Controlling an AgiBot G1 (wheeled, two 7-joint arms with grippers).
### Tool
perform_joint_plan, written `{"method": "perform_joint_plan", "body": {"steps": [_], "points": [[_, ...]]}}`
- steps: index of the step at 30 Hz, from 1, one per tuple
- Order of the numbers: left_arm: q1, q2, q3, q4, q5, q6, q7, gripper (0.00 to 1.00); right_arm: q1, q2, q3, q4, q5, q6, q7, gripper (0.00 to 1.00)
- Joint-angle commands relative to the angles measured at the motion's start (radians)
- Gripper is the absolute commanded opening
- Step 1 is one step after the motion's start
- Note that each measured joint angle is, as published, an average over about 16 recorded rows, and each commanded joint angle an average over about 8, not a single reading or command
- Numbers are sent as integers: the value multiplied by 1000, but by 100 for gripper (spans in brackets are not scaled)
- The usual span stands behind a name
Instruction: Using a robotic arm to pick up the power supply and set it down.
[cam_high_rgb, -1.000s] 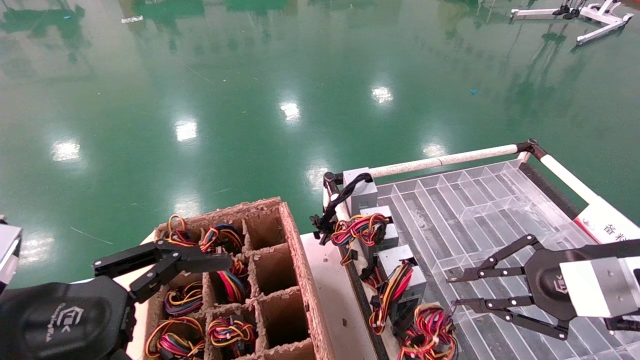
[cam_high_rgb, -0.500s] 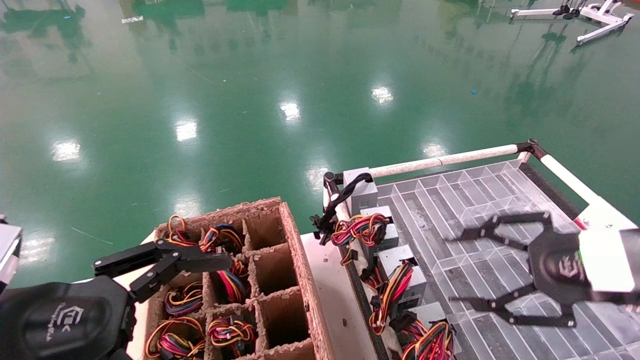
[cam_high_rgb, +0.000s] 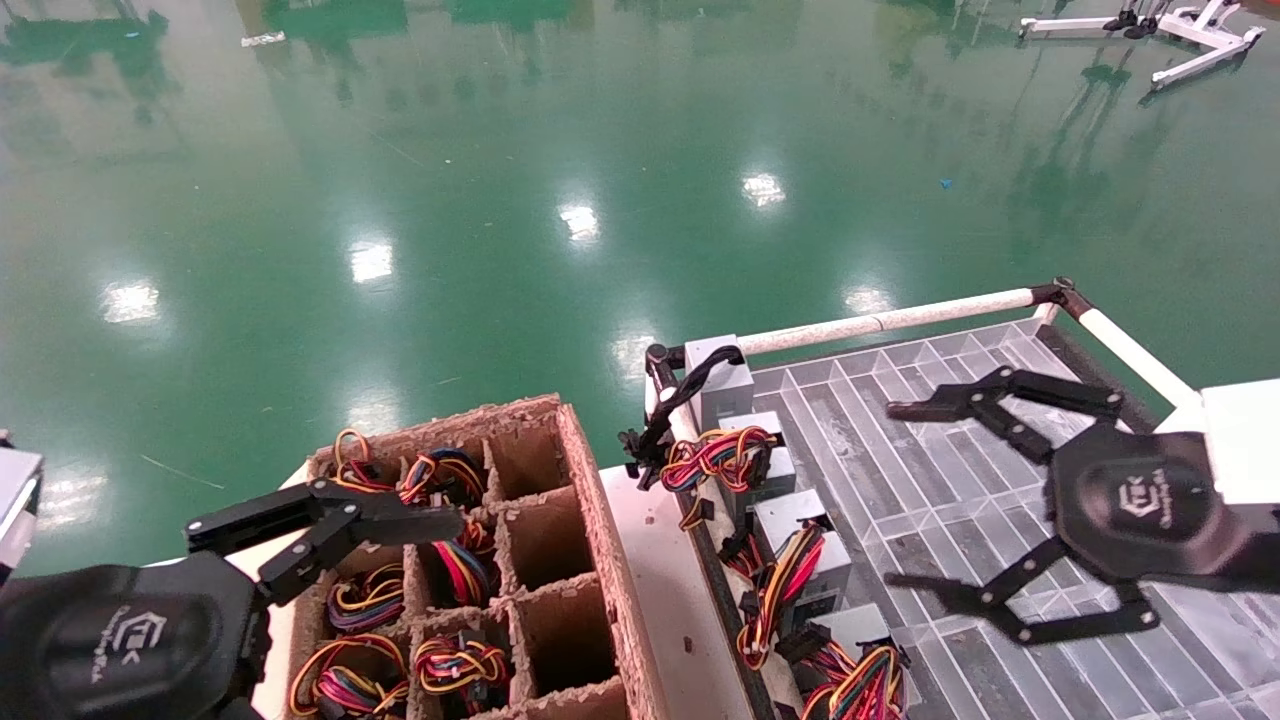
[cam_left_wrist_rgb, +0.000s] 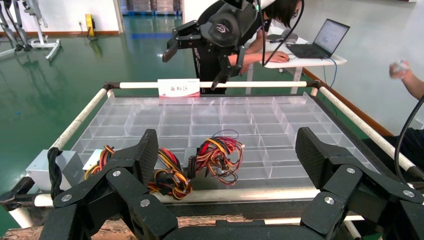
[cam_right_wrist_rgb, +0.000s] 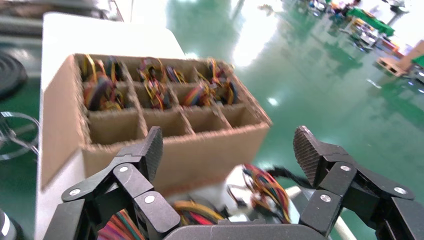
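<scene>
Three power supplies stand in a row along the clear tray's left edge: a far one (cam_high_rgb: 748, 452), a middle one (cam_high_rgb: 805, 545) and a near one (cam_high_rgb: 850, 630), each a grey box trailing red, yellow and black wires. My right gripper (cam_high_rgb: 890, 495) hangs open and empty above the tray, to the right of the middle one. In the right wrist view the right gripper (cam_right_wrist_rgb: 227, 150) has wire bundles (cam_right_wrist_rgb: 267, 187) below it. My left gripper (cam_high_rgb: 400, 522) hovers open and empty over the cardboard box (cam_high_rgb: 600, 520). The left gripper (cam_left_wrist_rgb: 227, 150) faces the wire bundles (cam_left_wrist_rgb: 217, 155).
The cardboard box has divided cells, several holding wired power supplies (cam_high_rgb: 455, 665). A grey box with only a black cable (cam_high_rgb: 722, 382) stands at the tray's far left corner. The clear tray (cam_high_rgb: 950, 470) is compartmented, framed by white rails (cam_high_rgb: 880, 322). A person stands bent at a laptop desk (cam_left_wrist_rgb: 310, 50).
My right gripper has moved up and away from the nearest power supply toward the tray's far right, spreading wider. That power supply's grey box now shows. The left arm has not moved.
</scene>
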Motion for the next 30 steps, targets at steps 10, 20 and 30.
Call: {"method": "perform_joint_plan", "body": {"steps": [10, 20, 30], "points": [[0, 0, 1, 0, 0, 0, 0, 100, -159, -10, 267, 128, -102, 16, 165, 100], [0, 0, 1, 0, -1, 0, 1, 100, -307, -21, 517, 248, -201, 32, 320, 100], [-1, 0, 2, 0, -1, 0, 1, 100, -432, -30, 729, 350, -284, 45, 451, 100]]}}
